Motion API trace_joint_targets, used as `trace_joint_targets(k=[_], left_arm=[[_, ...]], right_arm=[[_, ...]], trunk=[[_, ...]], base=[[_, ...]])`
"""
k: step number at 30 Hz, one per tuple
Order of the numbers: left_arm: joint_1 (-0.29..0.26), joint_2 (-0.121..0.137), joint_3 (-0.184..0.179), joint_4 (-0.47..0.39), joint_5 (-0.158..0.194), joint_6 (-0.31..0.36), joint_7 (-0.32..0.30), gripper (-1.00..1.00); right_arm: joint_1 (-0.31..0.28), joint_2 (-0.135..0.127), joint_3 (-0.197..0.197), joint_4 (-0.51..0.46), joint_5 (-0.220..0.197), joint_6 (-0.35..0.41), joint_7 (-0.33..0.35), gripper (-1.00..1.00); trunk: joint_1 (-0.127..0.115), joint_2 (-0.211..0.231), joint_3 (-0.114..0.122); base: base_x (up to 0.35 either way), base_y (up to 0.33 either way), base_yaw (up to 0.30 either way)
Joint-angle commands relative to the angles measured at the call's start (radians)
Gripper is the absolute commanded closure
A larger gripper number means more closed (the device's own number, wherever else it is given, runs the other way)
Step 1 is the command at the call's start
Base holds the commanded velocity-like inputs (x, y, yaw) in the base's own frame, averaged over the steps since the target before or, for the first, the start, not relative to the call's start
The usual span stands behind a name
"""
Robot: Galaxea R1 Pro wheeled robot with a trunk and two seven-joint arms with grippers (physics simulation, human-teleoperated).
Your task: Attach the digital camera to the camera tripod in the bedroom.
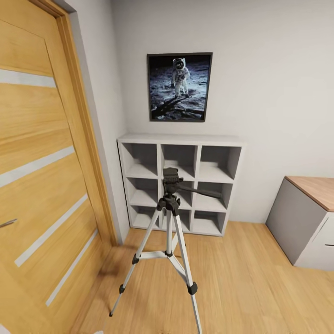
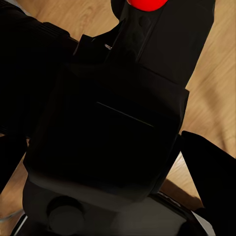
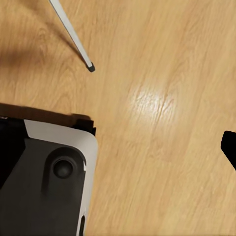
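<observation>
The light wood floor [image 1: 250,287] carries everything here. The tripod [image 1: 169,241] stands on it with its legs spread, black feet touching the boards, just in front of the white shelving [image 1: 181,183]. That shelving also rests on the floor, against the wall behind the tripod. To the right of the tripod, well apart from it, a wood-topped desk [image 1: 306,222] sits on the floor. In the right wrist view one tripod foot [image 3: 90,67] touches the boards [image 3: 162,123].

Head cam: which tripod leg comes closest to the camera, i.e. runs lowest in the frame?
The right-hand front leg of the camera tripod. It runs down out of the bottom edge, while the left leg ends at its foot on the floor higher up, and the third is mostly hidden behind them.
</observation>
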Motion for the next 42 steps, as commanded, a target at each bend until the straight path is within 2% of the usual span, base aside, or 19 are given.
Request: trace_joint_targets(k=[1,42], left_arm=[[-0.001,0.0,0.007,-0.001,-0.004,0.0,0.002,1.0],[-0.001,-0.001,0.006,-0.001,-0.004,0.0,0.002,1.0]], right_arm=[[-0.002,0.0,0.003,0.003,0.006,-0.007,0.001,-1.0],[-0.002,0.001,0.003,0.003,0.006,-0.006,-0.001,-1.0]], trunk=[[0.001,-0.002,-0.004],[0.001,-0.002,-0.069]], base=[[0.0,0.0,0.0],[0.0,0.0,0.0]])
